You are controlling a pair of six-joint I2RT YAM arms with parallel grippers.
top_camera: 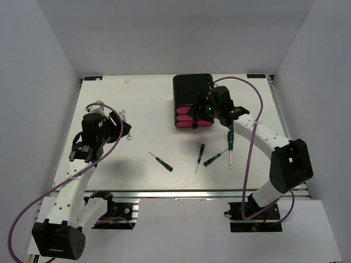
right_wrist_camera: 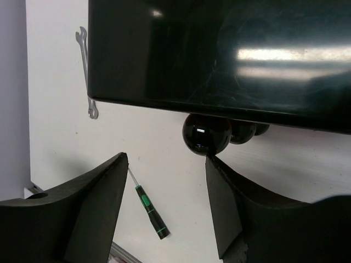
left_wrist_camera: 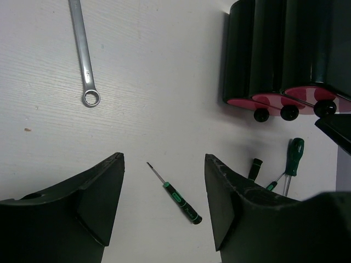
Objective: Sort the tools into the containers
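Observation:
The containers are three pink drawers (top_camera: pixel 193 120) with black knobs in a black box (top_camera: pixel 192 90) at the back middle. My right gripper (top_camera: pixel 198 115) is open at the drawer fronts. In the right wrist view (right_wrist_camera: pixel 167 159) one fingertip sits just under the nearest knob (right_wrist_camera: pixel 207 133). My left gripper (top_camera: pixel 125 129) is open and empty over the silver wrench (top_camera: pixel 122 114). The wrench lies ahead of the jaws in the left wrist view (left_wrist_camera: pixel 85 55). Three thin screwdrivers (top_camera: pixel 162 161) (top_camera: pixel 200 158) (top_camera: pixel 213 159) and the larger green one (top_camera: pixel 231 143) lie on the table in front of the drawers.
The white table (top_camera: pixel 142 98) ends at a metal rail (top_camera: pixel 181 192) along the near edge. Grey walls close in the left, right and back. Purple cables (top_camera: pixel 258 118) loop off both arms.

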